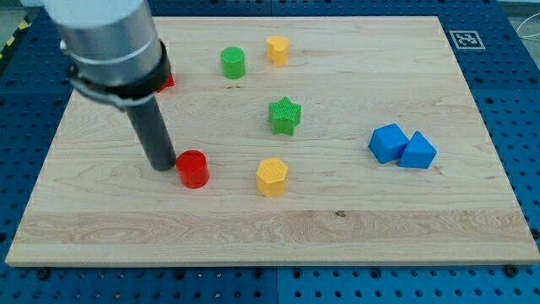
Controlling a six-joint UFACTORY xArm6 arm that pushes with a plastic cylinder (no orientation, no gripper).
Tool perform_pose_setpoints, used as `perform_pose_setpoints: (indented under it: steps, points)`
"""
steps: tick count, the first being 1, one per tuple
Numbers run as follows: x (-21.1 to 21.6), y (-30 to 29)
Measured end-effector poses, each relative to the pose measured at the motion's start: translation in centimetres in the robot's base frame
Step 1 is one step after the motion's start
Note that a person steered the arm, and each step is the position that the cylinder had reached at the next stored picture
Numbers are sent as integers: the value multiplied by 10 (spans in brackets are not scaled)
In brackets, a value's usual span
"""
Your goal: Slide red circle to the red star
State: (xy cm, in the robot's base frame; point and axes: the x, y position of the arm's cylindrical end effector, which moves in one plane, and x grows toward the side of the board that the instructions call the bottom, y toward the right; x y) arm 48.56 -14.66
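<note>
Camera view: task incomplete. The red circle (193, 169), a smooth matte cylinder, lies left of centre on the pale wood-grain table (363, 211), well apart from the red star (167, 81), which shows only as a sliver behind my arm at far left. My tip (162, 165) touches the circle's left side; I have no jaws, only a plain dark rod.

Light wooden board (354, 228) on blue perforated table (506, 84), fiducial marker (465, 39) at board's far right corner, even lighting.
</note>
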Motion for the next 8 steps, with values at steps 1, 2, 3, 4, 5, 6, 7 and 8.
perform_pose_setpoints:
  steps: [1,2,3,4,5,6,7,8]
  points:
    - [-15,-3]
    - [26,-3]
    - [59,15]
    - [61,48]
    - [26,64]
    - [-21,55]
    - [-19,53]
    - [6,65]
